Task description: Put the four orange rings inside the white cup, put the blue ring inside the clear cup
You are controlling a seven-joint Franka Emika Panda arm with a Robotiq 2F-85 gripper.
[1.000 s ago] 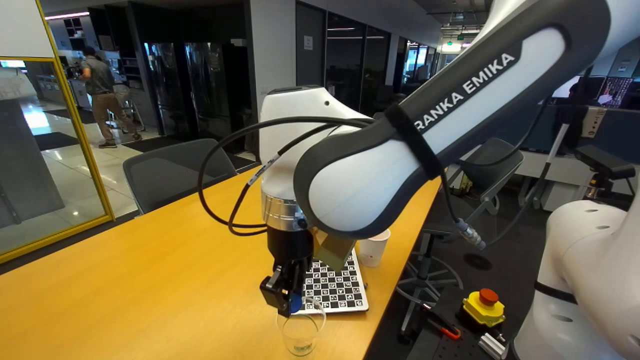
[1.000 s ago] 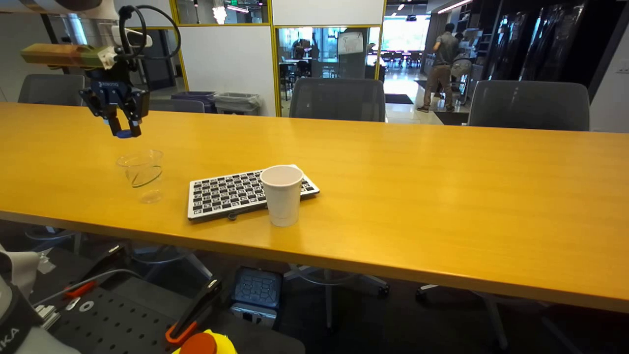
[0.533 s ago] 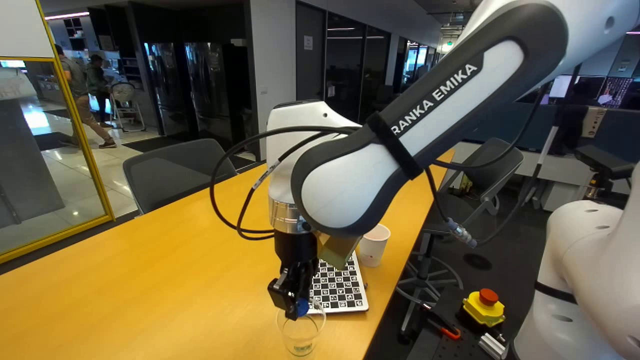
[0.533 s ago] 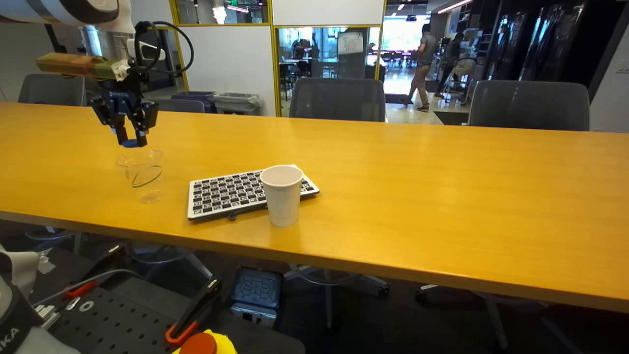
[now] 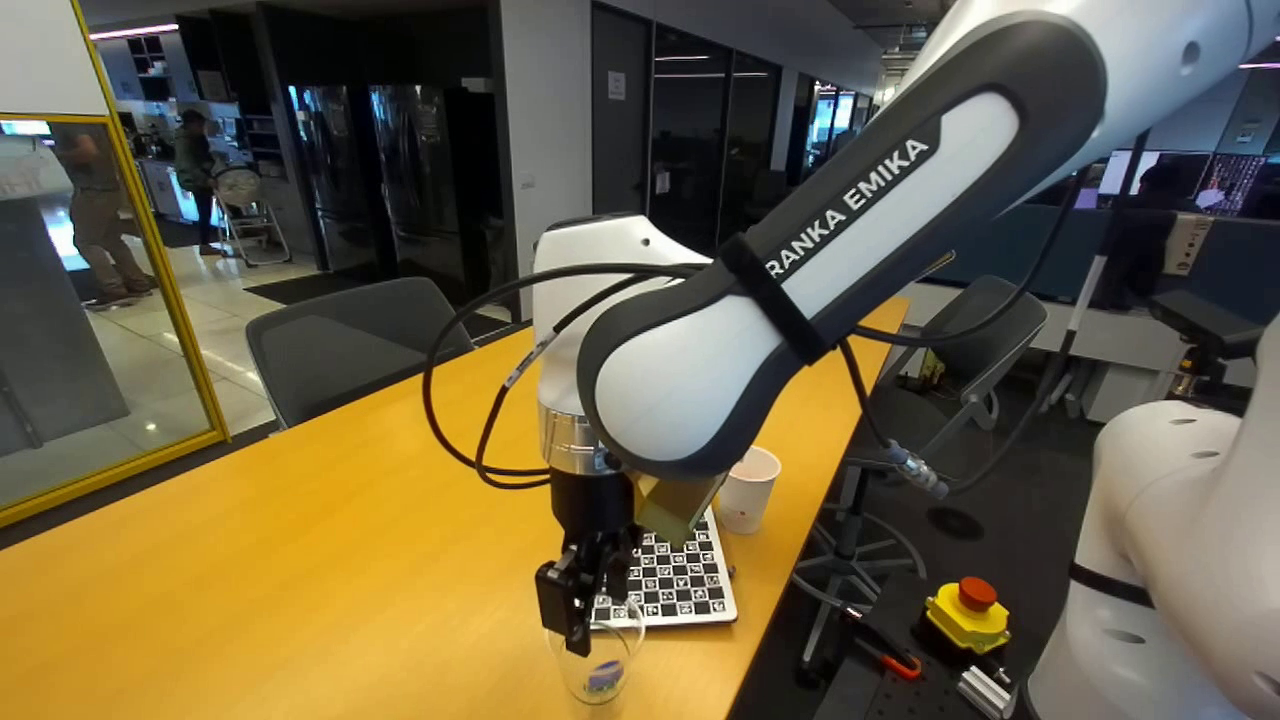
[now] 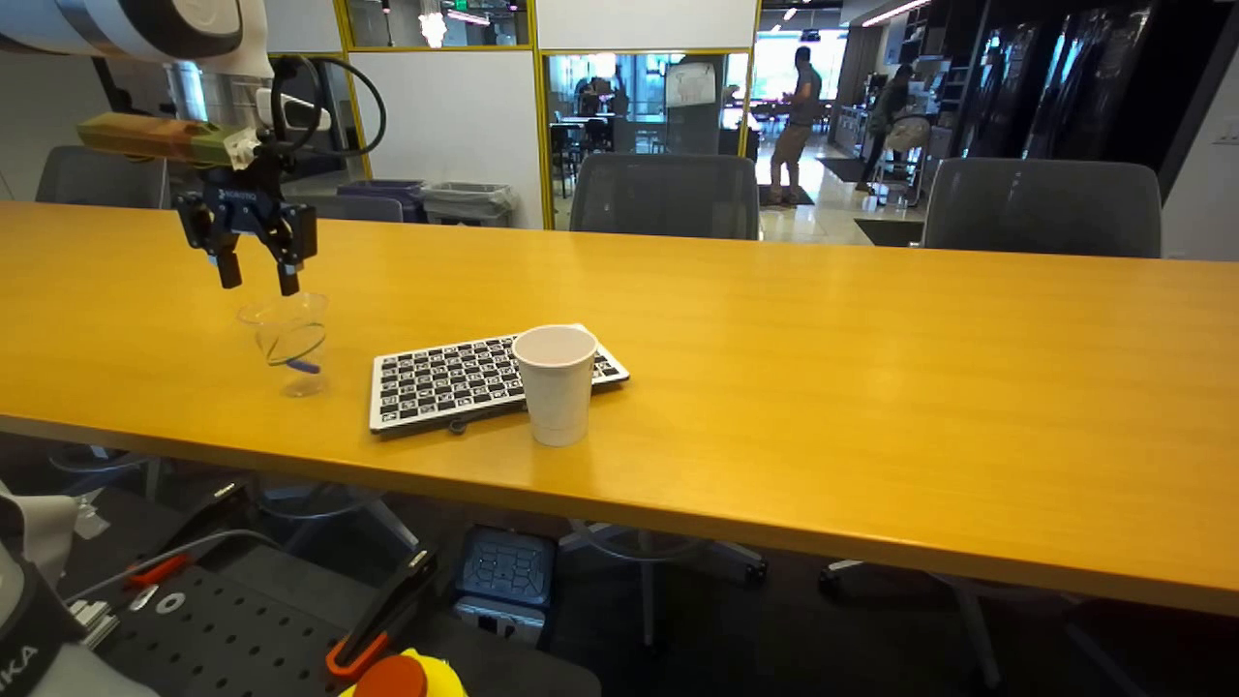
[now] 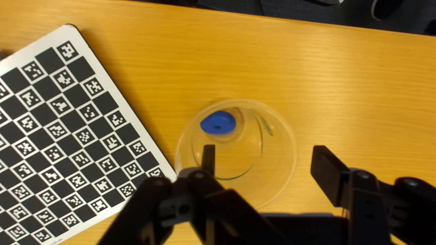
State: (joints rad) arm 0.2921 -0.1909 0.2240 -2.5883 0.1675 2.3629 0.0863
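My pincer [image 6: 259, 279] stands spread and empty over the clear cup [image 7: 274, 156]; inside that cup, the blue ring [image 7: 218, 123] appears tilted. To complete the release, I should retract vertically without nudging the cup, avoiding the ChArUco board [image 7: 76, 143] beside it.

In an exterior view, the camera looks from above along the wooden table [image 5: 300, 580], the Franka Emika arm [image 5: 850, 235] close at 2 o'clock. In an exterior view, the camera faces across the same tabletop toward a mesh-back chair [image 6: 665, 196] at 12 o'clock. The wrist view peers steeply down, close over the clear plastic cup [image 7: 279, 156], with the ChArUco board [image 7: 75, 136] at 9 o'clock. All three share cup and board.
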